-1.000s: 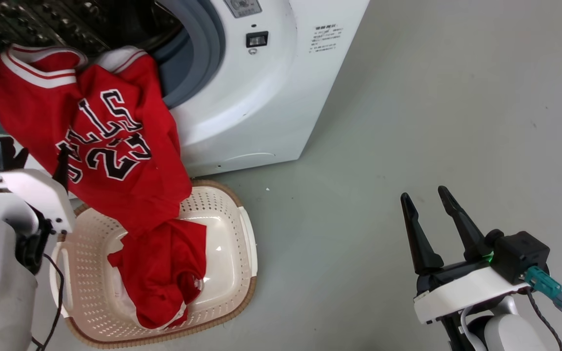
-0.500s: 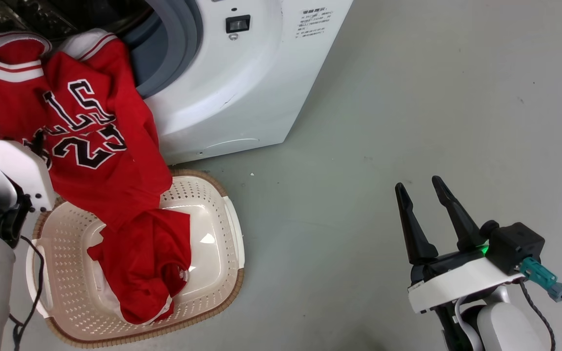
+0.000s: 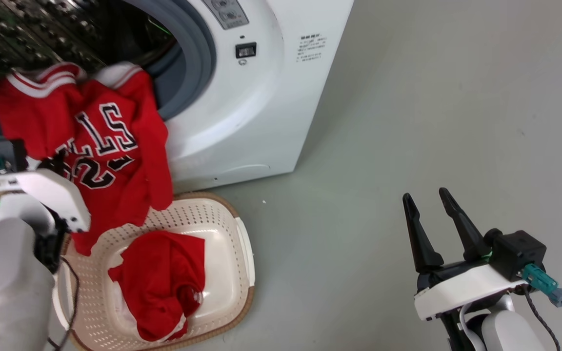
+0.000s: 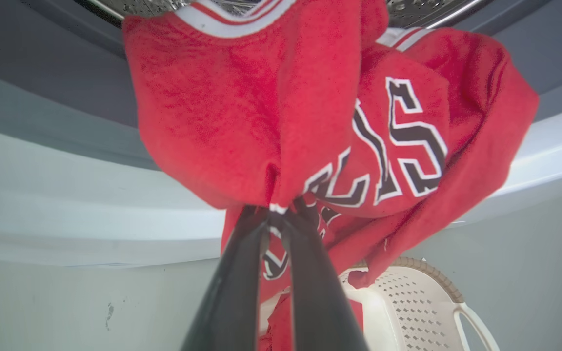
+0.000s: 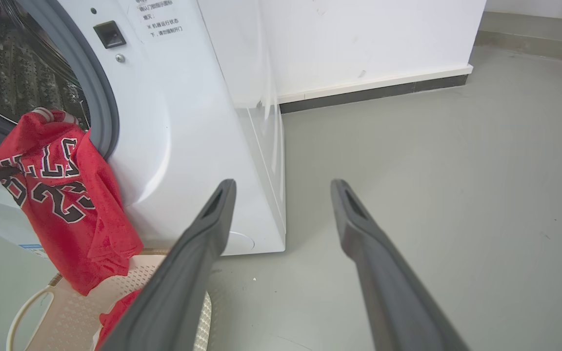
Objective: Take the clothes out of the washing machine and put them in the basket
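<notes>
A red jersey [image 3: 105, 146] with black lettering hangs from the lower lip of the washing machine's [image 3: 251, 112] porthole, its top still on the grey gasket. My left gripper [image 4: 281, 210] is shut on a fold of the jersey [image 4: 359, 122] in front of the machine [image 4: 66, 195]. Below it, the cream basket [image 3: 244, 243] stands on the floor against the machine and holds another crumpled red garment [image 3: 159, 278]. The jersey's hem hangs just above the basket's left rim. My right gripper [image 3: 426, 195] is open over bare floor at the right, holding nothing.
Grey floor stretches to the right of the machine [image 5: 178, 122]. A white wall with a dark skirting [image 5: 373, 90] runs behind. The perforated drum [image 3: 27, 34] is open at upper left. My pale left forearm [image 3: 8, 282] covers the basket's left end.
The head camera has shifted. The jersey's lower part has been gathered and lifted off the garment in the basket, towards my left gripper. The right gripper has kept its pose.
</notes>
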